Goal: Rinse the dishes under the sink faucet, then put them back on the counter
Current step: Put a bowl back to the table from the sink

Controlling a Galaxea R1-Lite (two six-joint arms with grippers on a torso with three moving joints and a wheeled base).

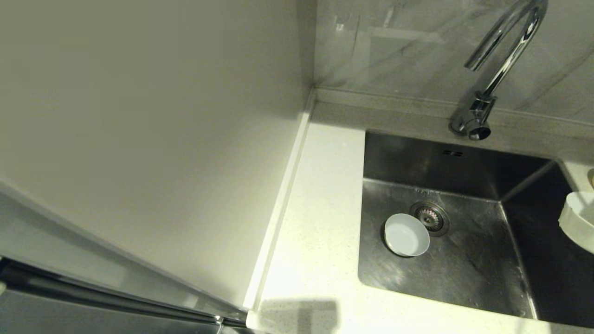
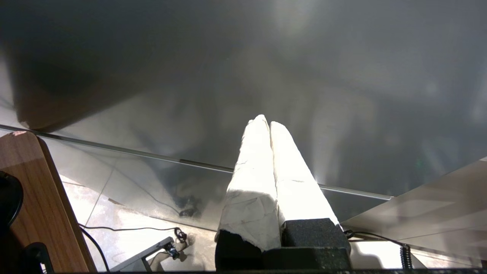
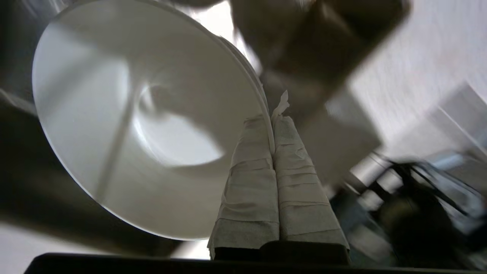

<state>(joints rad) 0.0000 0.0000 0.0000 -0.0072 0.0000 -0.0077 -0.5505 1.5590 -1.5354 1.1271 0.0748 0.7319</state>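
Observation:
A pale grey-blue bowl (image 1: 406, 234) lies in the sink (image 1: 464, 273), touching the left side of the round drain (image 1: 430, 218). The chrome faucet (image 1: 503, 60) rises behind the basin, its spout over the back right part. At the head view's right edge a white bowl (image 1: 577, 221) hangs tilted over the sink's right side. In the right wrist view, my right gripper (image 3: 272, 118) is shut on the rim of this white bowl (image 3: 144, 125), one taped finger inside and one outside. My left gripper (image 2: 265, 121) is shut and empty, parked low and away from the sink.
The speckled counter (image 1: 320, 222) runs along the sink's left side and front. A plain pale side panel (image 1: 153, 139) stands to its left. A yellowish sliver (image 1: 591, 178) shows at the right edge behind the white bowl. Floor and cables (image 2: 133, 228) lie below the left gripper.

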